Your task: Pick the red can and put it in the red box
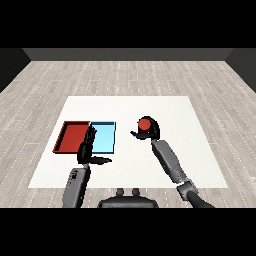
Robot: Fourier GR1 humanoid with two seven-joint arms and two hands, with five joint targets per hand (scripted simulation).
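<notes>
The red can (145, 125) stands upright on the white table, right of both trays. My right hand (151, 133) is curled round it from the right, fingers round the far side, thumb across the near side. The red tray (71, 137) lies at the left with nothing in it. My left hand (87, 148) is open, its straight fingers pointing away over the seam between the two trays and its thumb stuck out to the right.
The light blue tray (105, 138) lies right beside the red tray, between it and the can. The white table (130, 107) stretches wide behind and to the right of the can, on a wooden floor.
</notes>
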